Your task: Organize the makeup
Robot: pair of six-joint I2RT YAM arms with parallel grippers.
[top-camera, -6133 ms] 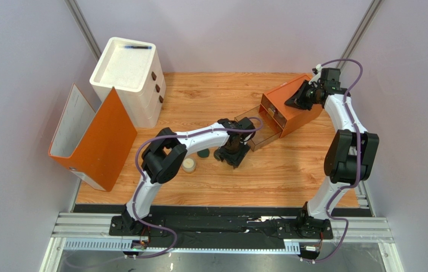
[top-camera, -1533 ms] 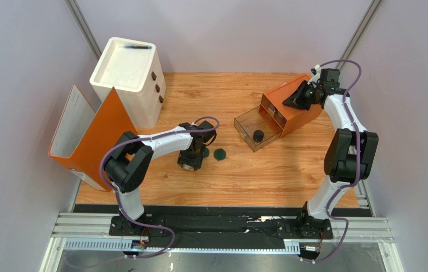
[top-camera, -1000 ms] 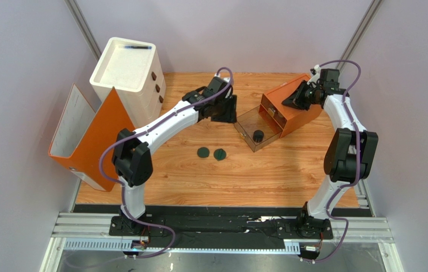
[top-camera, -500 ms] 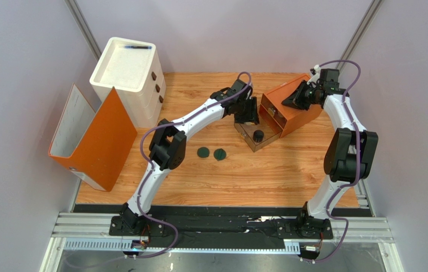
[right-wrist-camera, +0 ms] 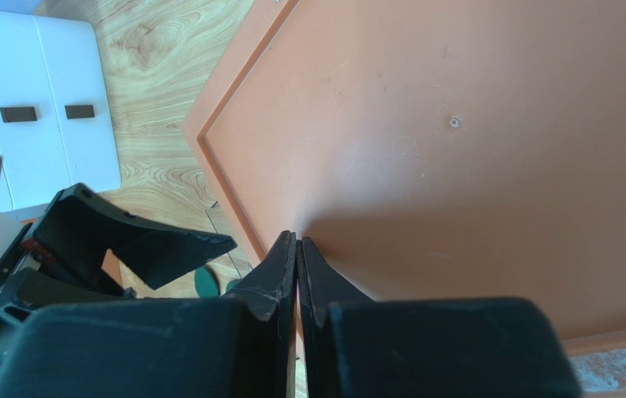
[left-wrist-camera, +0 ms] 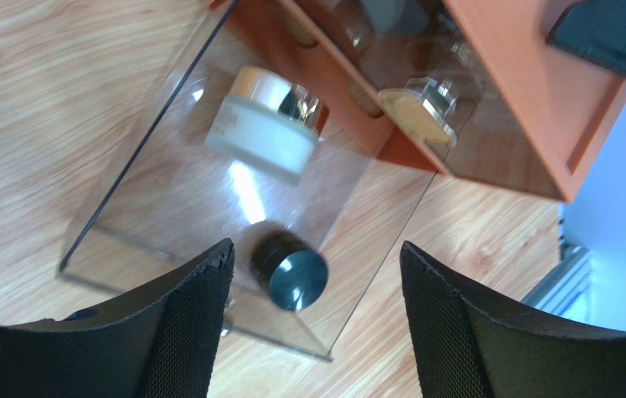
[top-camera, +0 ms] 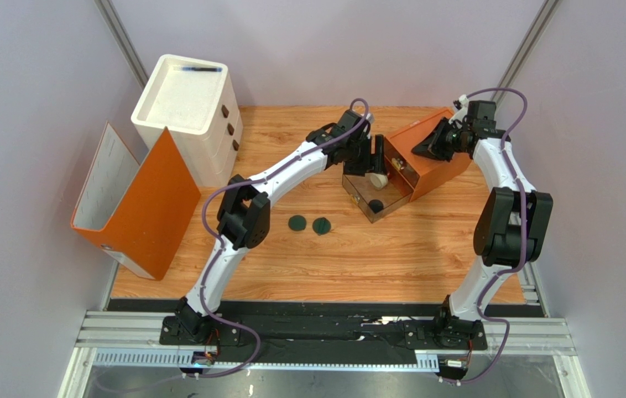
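Orange-and-white folder [top-camera: 138, 203]: stands open at the table's [top-camera: 424, 265] far left edge, where it was before.
White drawer unit [top-camera: 187, 116]: just behind the folder, with a pen [top-camera: 200, 70] lying on its top. Neither has moved.
Dark-green discs [top-camera: 296, 223] [top-camera: 321, 225]: flat on the wood side by side, almost touching, left of the clear drawer. They lie as they did a second ago.
Left gripper [left-wrist-camera: 316, 249]: hangs above the clear drawer with its jaws spread wide and nothing between them. Half a second ago it was narrower and over the same spot. Earlier still it was low on the table beside the discs.
Cream jar [left-wrist-camera: 265, 124]: now inside the clear drawer at its far end, close to the orange box. It is tilted on its side with the shiny lid toward the box. Half a second ago it was not to be seen in the drawer. Whether it has settled cannot be told.
Black jar [left-wrist-camera: 291, 274]: upright in the near part of the same drawer, apart from the cream jar.
Clear drawer [top-camera: 356, 184]: pulled out of the orange box toward the left arm, as before.
Orange drawer box [top-camera: 424, 162]: at the right rear of the table, not shifted.
Right gripper [right-wrist-camera: 298, 240]: fingers pressed together with nothing between them, tips resting on the box's top panel. It has kept the same pose through all earlier views.
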